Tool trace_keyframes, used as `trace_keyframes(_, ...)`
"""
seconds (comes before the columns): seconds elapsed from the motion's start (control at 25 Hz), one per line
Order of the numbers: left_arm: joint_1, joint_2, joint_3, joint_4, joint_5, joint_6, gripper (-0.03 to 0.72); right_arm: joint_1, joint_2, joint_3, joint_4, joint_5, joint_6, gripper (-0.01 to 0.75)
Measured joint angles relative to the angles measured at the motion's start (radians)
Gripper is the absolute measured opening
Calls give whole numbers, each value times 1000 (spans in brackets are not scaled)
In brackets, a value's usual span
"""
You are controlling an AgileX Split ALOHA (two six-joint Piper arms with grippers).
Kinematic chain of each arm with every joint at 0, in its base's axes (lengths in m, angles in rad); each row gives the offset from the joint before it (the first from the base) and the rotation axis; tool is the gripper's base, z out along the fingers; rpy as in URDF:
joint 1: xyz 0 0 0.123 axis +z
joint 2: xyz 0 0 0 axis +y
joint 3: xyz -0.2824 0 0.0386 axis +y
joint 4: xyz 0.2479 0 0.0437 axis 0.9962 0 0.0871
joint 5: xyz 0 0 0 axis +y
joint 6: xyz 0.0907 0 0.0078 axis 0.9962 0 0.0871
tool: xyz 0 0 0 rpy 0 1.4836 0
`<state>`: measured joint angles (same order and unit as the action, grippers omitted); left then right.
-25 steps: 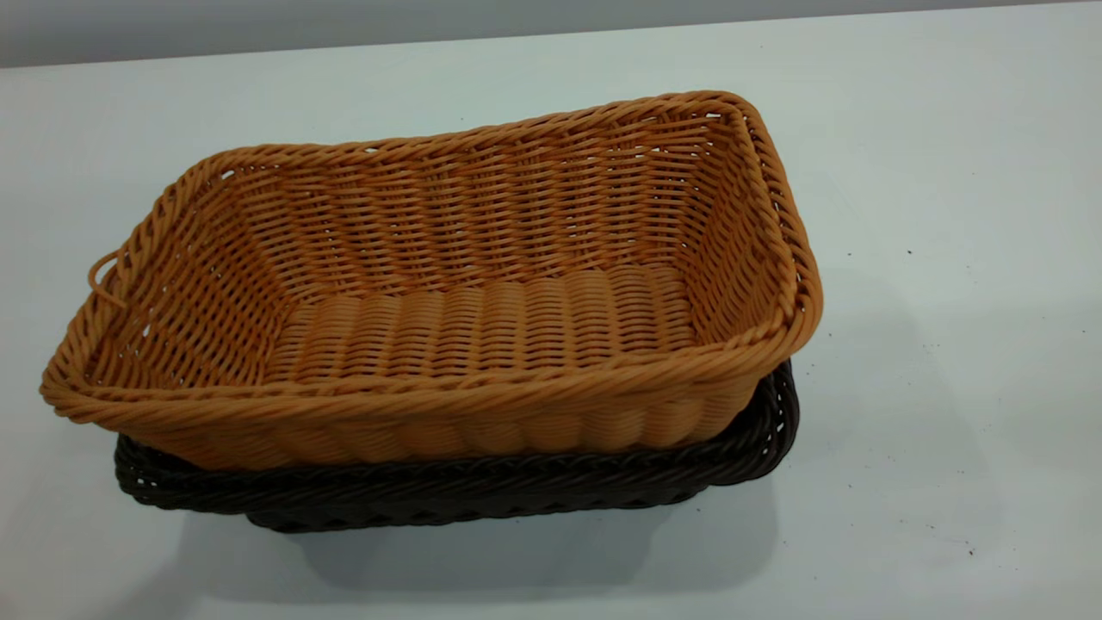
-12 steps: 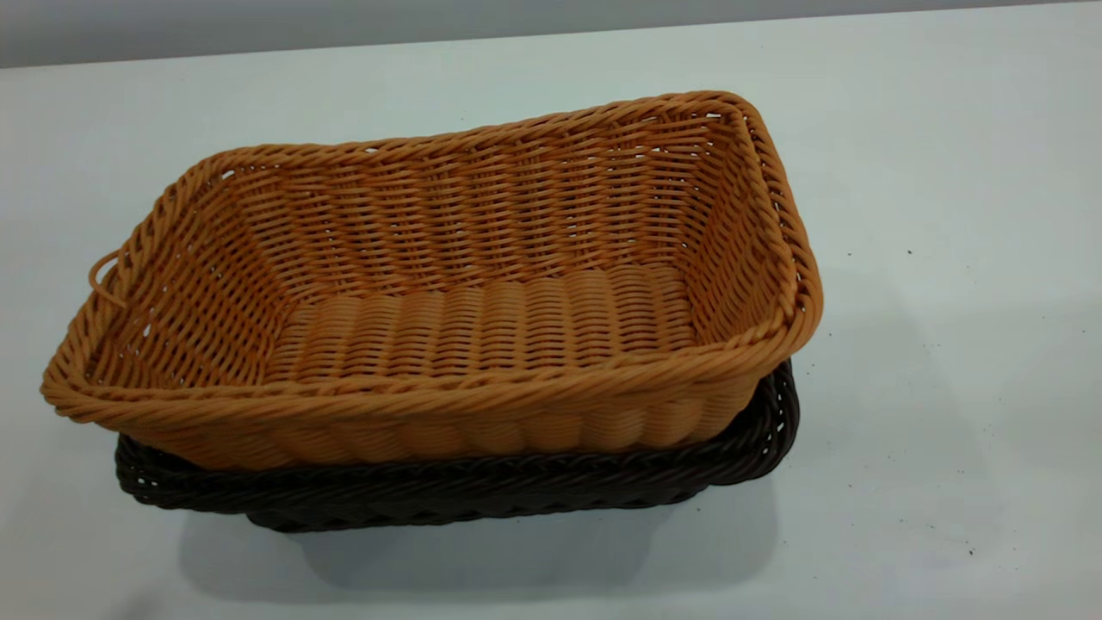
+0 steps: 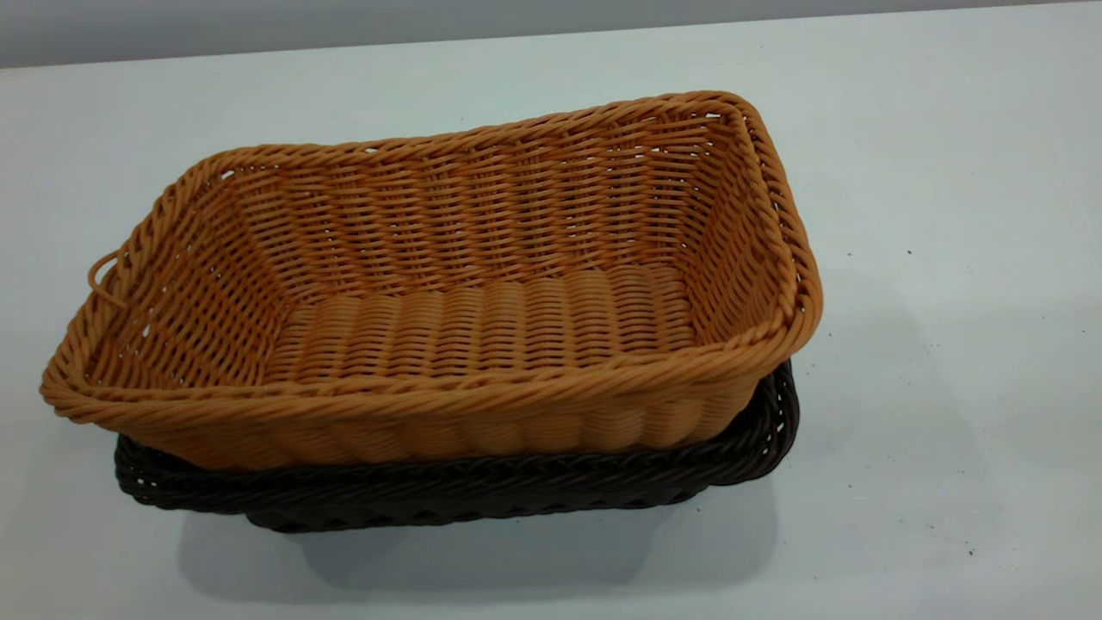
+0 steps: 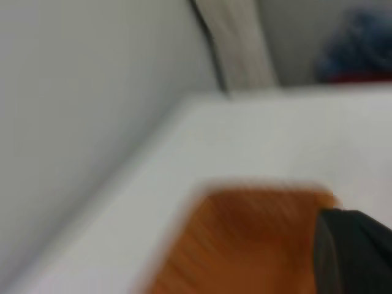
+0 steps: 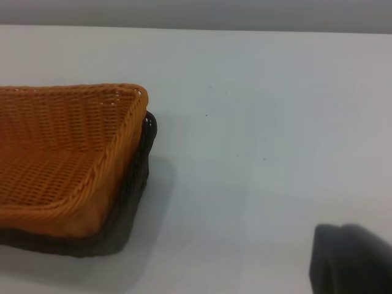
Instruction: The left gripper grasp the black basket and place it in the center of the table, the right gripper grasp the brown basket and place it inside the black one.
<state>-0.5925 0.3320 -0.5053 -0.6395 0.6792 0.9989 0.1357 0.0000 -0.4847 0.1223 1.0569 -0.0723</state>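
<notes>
brown basket [image 3: 482,327] nested in black basket [image 3: 448,495] (rim tilted) | table [image 3: 947,258] | fingers: cannot tell

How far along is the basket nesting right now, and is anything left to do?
Both placements look done: the black basket rests on the table near the middle of the exterior view, and the brown basket sits inside it, slightly askew, its rim overhanging at the left. Nothing is in hand. Neither end effector appears in the exterior view, and both baskets sit free. What seems left is parking the arms.
</notes>
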Motion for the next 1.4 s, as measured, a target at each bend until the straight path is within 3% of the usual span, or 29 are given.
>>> trace_keyframes(0.24,0,0,0,282,329,-451,-1,0,0,0,0,0,0,0)
trace_keyframes(0.4,0,0,0,393,425,-654,-1,0,0,0,0,0,0,0)
trace_keyframes(0.6,0,0,2,458,446,-768,-1,0,0,0,0,1,-1,0)
trace_keyframes(1.4,0,-334,49,459,420,-773,-1,0,0,0,0,1,0,0)
